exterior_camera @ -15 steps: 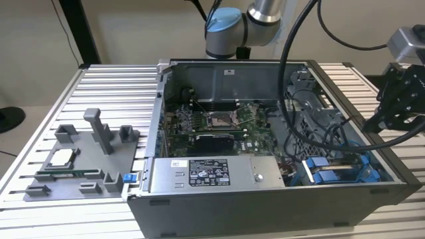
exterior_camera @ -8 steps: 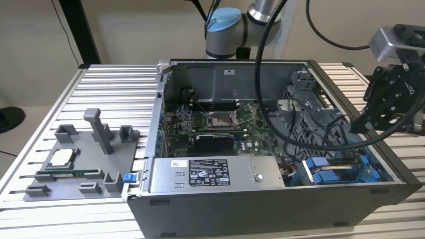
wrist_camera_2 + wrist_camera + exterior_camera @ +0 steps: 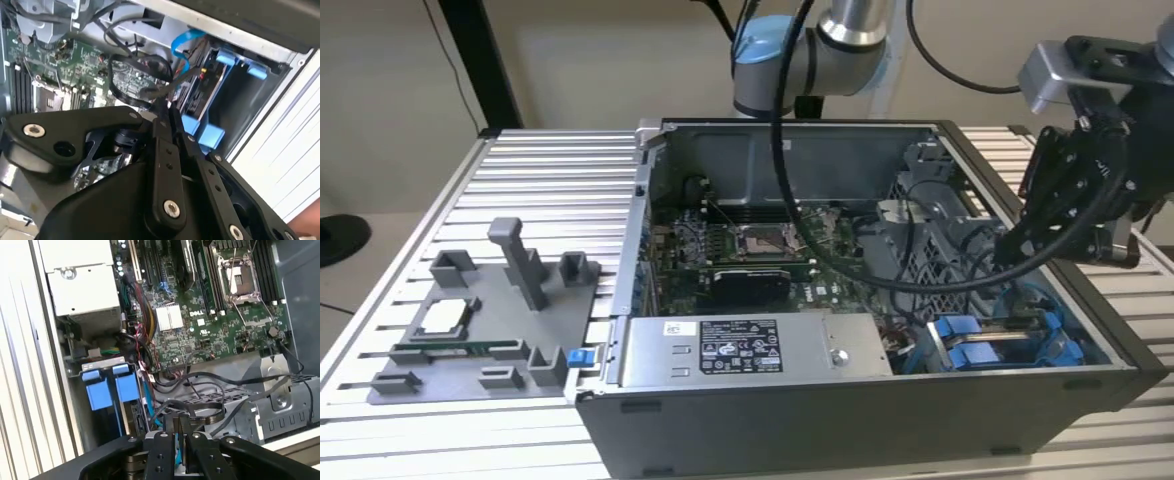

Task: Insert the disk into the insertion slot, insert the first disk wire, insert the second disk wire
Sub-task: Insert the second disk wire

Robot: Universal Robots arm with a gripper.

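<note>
My gripper (image 3: 1030,243) hangs over the open computer case (image 3: 854,420), near its wall on the exterior view's right. In both wrist views the black fingers (image 3: 192,440) stand pressed close, shut on a black disk wire (image 3: 197,412) that loops ahead of the tips (image 3: 162,111). Beyond it lies the insertion slot (image 3: 240,100) with bright blue rails (image 3: 987,345). A dark disk (image 3: 200,92) in its blue carrier (image 3: 97,392) sits in that slot, mostly hidden. A thin blue wire (image 3: 182,42) curls above the disk's end.
A grey labelled power-supply box (image 3: 734,350) fills the case's front, beside the slot. The green motherboard (image 3: 747,250) lies behind it. A grey fixture (image 3: 467,330) with small parts rests on the slotted metal table (image 3: 547,180) at the exterior view's left.
</note>
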